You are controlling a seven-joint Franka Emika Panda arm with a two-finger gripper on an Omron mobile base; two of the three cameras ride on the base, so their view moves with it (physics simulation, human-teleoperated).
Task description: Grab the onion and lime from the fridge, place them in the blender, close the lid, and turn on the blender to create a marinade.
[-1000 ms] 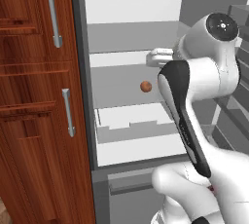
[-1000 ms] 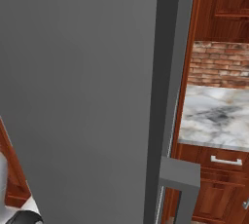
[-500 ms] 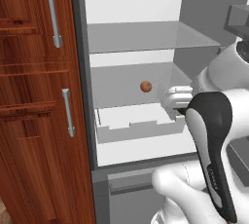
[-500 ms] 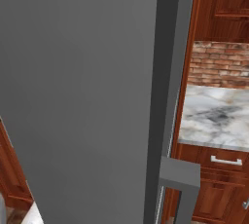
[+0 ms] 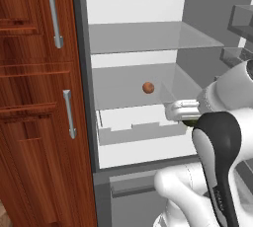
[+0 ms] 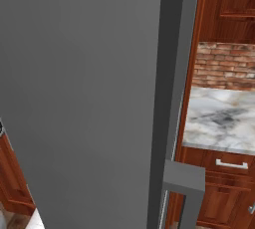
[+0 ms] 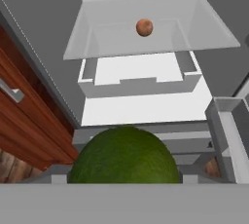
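A dark green lime (image 7: pixel 124 157) looms at the bottom of the hand view, right at my gripper. In the left base view the lime (image 5: pixel 189 122) peeks out under the white hand, with my gripper (image 5: pixel 184 117) shut on it, in front of the open fridge (image 5: pixel 207 4) at its right side. The orange-brown onion (image 5: pixel 148 88) rests on the middle glass shelf, to the left of and beyond the hand. From the hand camera the onion (image 7: pixel 144 27) sits far ahead on that shelf. The blender and the lid are out of view.
A red-brown wooden cupboard (image 5: pixel 34 97) with metal handles flanks the fridge on the left. A white drawer (image 5: pixel 138 127) sits below the onion's shelf. Grey door racks (image 5: pixel 242 18) are at the right. The grey fridge door (image 6: pixel 79 73) blocks the right base view, with a marble counter (image 6: pixel 219 118) beyond.
The hand has come down from upper-shelf height and back toward the fridge's front, bringing the lime with it. The onion has not moved.
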